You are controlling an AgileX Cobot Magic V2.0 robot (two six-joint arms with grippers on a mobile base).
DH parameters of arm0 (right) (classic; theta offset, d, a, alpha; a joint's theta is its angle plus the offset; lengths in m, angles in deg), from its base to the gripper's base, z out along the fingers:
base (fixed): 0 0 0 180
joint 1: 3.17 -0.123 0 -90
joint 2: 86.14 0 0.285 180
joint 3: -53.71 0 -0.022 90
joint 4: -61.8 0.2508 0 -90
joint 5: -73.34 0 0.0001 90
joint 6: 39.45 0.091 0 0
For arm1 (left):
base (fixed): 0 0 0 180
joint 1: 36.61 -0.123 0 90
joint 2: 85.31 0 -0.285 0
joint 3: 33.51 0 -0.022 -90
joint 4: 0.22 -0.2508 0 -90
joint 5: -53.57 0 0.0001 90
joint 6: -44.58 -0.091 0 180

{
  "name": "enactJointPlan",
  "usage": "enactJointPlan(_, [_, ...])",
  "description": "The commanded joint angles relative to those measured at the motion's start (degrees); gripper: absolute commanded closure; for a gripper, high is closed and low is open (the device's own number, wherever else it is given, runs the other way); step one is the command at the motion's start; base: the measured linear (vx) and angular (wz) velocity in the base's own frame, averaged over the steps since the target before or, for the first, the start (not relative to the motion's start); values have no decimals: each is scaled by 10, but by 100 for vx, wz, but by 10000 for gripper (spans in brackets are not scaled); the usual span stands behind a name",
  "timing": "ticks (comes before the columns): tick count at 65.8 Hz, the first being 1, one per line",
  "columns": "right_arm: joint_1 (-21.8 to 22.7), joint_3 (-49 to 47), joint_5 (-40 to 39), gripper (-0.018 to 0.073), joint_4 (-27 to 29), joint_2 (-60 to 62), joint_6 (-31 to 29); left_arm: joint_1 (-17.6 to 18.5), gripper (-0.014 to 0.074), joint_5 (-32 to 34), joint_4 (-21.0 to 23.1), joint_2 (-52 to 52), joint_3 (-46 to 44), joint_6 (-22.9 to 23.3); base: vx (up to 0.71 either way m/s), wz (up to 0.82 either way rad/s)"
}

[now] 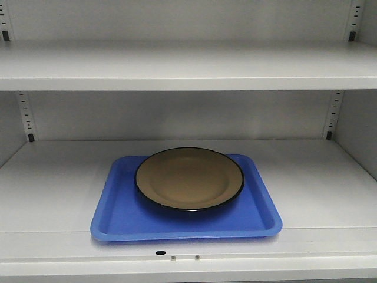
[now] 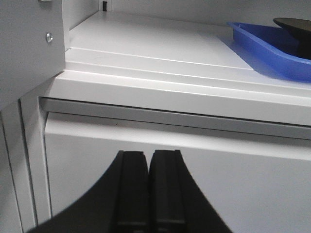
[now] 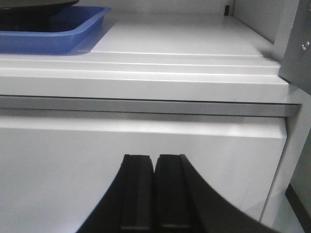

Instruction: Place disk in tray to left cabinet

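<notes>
Both my left gripper (image 2: 147, 160) and right gripper (image 3: 155, 162) are pressed together, empty, below the shelf edge. On the left cabinet (image 1: 53, 188) shelf, the disk (image 1: 188, 178) sits in the tray (image 1: 123, 218).

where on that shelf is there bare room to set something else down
Bare shelf lies left of the tray, up to the cabinet side wall, and right of it to the other wall. Behind the tray is a narrower strip. The disk covers only part of the tray.

One disk (image 1: 189, 178) and one blue tray (image 1: 121, 221) are on the near shelf of one cabinet (image 1: 53, 188). Two shelves show, with four slotted uprights at the far corners. Two grippers appear, left gripper (image 2: 147, 160) and right gripper (image 3: 155, 162).
</notes>
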Motion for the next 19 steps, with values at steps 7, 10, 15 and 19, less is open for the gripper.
enactJointPlan(7, [0, 13, -44, 565, -5, 7, -5, -1, 603, 49, 0, 12, 7, -1, 0, 0])
enactJointPlan(10, [0, 13, -44, 565, -5, 7, -5, -1, 603, 49, 0, 12, 7, -1, 0, 0])
enactJointPlan(15, [0, 13, -44, 565, -5, 7, -5, -1, 603, 49, 0, 12, 7, -1, 0, 0])
enactJointPlan(19, [0, 13, -44, 565, -5, 7, -5, -1, 603, 49, 0, 12, 7, -1, 0, 0])
